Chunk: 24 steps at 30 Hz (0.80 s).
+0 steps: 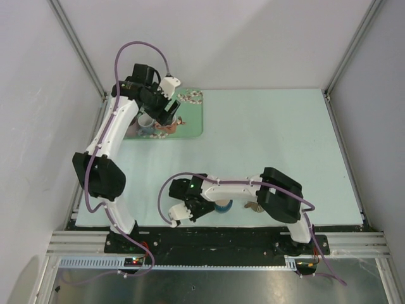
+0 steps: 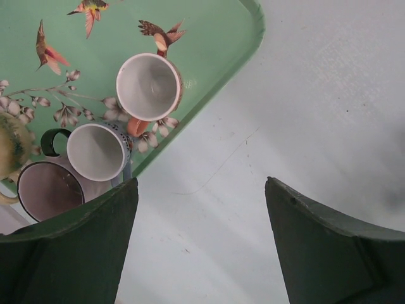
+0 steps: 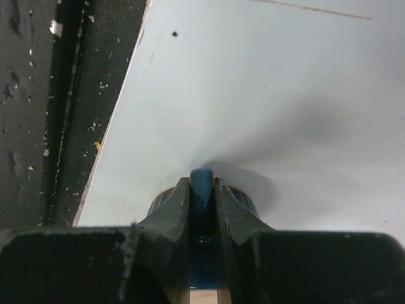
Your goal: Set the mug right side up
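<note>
**A:** Where does the mug point(image 1: 223, 205) sit?

**B:** On the pale tabletop point(image 1: 285, 139), close to its near edge and between the two arm bases. It is dark blue. Whether it stands rim up or rim down cannot be told from either view of it.

**A:** And the right gripper point(image 1: 210, 206)?

**B:** It lies low over the tabletop and reaches the mug from the left arm's side. In the right wrist view its jaws are clenched on the mug's blue handle point(image 3: 203, 185), one finger pressed to each flank, with the rounded body showing on both sides of them (only a sliver of it, mind).

**A:** The left gripper point(image 1: 168, 115)?

**B:** Well apart from the mug, at the far left, hanging over the near right corner of a green tray point(image 1: 193, 126) printed with birds and flowers. Its jaws are released, spread wide with nothing between them but bare tabletop.

**A:** What is on the tray?

**B:** Three mugs standing mouth up, seen from the left wrist: one with an orange handle point(image 2: 149, 85), a blue-patterned one point(image 2: 96, 151) touching it or nearly so, and a dark-rimmed pinkish one point(image 2: 47, 190) partly behind the left finger. A yellowish shape at the picture's edge is too cropped to name.
</note>
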Each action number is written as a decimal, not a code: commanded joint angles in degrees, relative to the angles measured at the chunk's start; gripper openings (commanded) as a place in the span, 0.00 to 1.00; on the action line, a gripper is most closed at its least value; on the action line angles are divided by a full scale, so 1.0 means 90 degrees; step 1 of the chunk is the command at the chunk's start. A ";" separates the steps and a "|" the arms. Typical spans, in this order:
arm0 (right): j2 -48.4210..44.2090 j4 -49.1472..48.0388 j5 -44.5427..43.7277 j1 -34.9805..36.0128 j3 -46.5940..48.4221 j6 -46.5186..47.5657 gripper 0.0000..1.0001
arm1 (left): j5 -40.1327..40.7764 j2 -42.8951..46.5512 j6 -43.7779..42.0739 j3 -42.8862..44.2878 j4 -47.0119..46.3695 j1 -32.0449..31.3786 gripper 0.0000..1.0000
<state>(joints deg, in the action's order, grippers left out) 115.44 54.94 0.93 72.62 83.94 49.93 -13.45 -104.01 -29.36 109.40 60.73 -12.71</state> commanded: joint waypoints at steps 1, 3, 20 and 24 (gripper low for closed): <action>-0.0439 -0.0385 -0.0102 -0.0162 0.0406 -0.0527 0.00 | -0.0440 0.0610 0.0149 -0.0013 -0.0074 0.0175 0.85; -0.0972 -0.0790 -0.0047 -0.0387 0.0389 -0.1019 0.00 | -0.0793 0.0778 0.0263 0.0018 -0.0070 0.0327 0.86; -0.5423 -0.8999 0.0786 -0.3512 -0.2490 -0.7994 0.00 | -0.5040 0.2059 0.1189 0.0481 -0.0071 0.0113 0.89; -0.5351 -0.9996 0.0633 -0.3526 -0.2491 -0.8429 0.00 | -0.5534 0.1973 0.1494 0.0619 -0.0074 -0.0345 0.92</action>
<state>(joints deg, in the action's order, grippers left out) 67.35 -16.19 8.05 40.88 60.82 -15.81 -53.08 -86.89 -20.03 112.57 60.58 -12.36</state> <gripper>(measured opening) 0.175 0.908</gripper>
